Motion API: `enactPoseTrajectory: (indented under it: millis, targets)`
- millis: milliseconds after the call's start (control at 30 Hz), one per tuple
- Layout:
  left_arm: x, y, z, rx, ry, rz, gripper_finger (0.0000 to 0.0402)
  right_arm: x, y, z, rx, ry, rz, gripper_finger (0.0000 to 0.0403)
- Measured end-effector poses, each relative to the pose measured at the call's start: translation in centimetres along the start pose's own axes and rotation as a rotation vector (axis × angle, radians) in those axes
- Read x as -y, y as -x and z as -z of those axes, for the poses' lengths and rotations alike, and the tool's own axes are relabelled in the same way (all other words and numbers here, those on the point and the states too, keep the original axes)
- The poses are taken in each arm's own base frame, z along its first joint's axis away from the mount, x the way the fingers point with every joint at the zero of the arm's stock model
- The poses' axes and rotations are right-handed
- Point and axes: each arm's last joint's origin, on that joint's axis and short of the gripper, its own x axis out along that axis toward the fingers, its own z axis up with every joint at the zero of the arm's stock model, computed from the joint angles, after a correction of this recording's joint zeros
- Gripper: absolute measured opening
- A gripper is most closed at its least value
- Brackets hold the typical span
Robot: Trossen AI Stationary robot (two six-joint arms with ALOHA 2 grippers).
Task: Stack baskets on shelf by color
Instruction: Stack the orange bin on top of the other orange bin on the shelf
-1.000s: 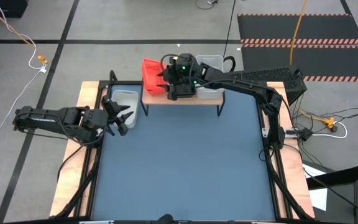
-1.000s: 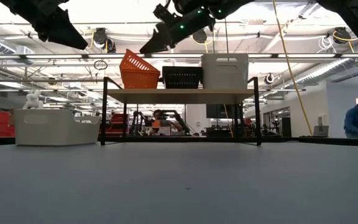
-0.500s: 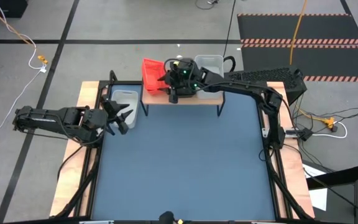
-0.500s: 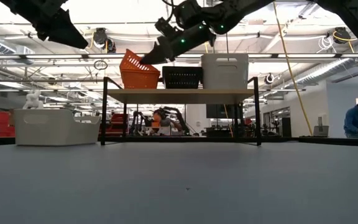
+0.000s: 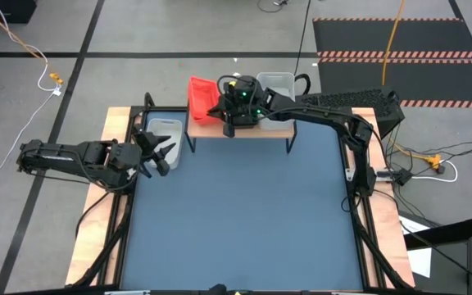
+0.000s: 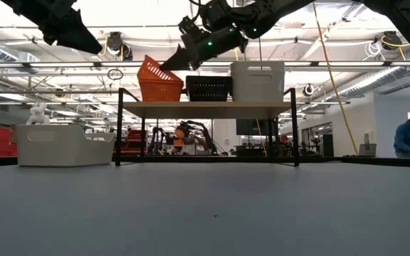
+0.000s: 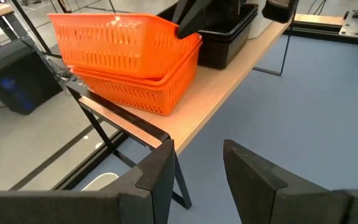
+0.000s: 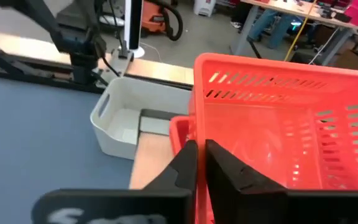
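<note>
The shelf stands at the table's far middle. It bears a stack of red-orange baskets at its left, black baskets in the middle and a white-grey one at its right. The top red-orange basket sits tilted in its stack. My right gripper is shut on it. Another white-grey basket rests by its base on the table left of the shelf. My left gripper is open and empty just near of that basket. My right gripper pinches the top red-orange basket's end wall, the end toward the shelf's near edge, at its rim. One finger is inside the basket and one outside. The fingers slant down from the right. The basket stays tilted in the stack.
The shelf's black metal legs stand on the blue mat. The table's wooden side boards run along both edges. Open blue mat lies near of the shelf. A person shows in the room far right.
My right gripper has gone a little way down to the top red-orange basket's end, where its fingers now stand on the wall.
</note>
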Motion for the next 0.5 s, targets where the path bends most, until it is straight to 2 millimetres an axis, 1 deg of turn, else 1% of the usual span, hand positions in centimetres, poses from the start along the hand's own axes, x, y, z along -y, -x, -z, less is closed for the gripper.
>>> enactPoseTrajectory:
  millis: [67,200,267,367,433,500]
  targets:
    - [0.0,0.0,0.0,0.000,0.000,0.000,0.0140,-0.3,-0.1,-0.2,0.011,-0.013,-0.003,0.0009]
    - [0.0,0.0,0.0,-0.001,-0.003,0.000,0.0140,-1.0,0.2,-1.3,0.053,-0.033,-0.008,0.0015]
    - [0.0,0.0,0.0,-0.003,-0.012,0.000,0.0140,-1.3,0.9,-2.2,0.063,-0.036,-0.004,0.0010]
    - [0.0,0.0,0.0,-0.003,-0.014,-0.001,0.0140,-1.7,1.4,-3.3,0.068,0.018,0.090,0.0005]
    - [0.0,0.0,0.0,-0.003,-0.017,-0.001,0.0140,-2.3,2.0,-3.7,-0.003,0.040,0.188,0.0005]
    - [0.0,0.0,0.0,-0.003,-0.019,-0.001,0.0140,-3.3,1.8,-3.8,-0.062,0.103,0.236,0.0004]
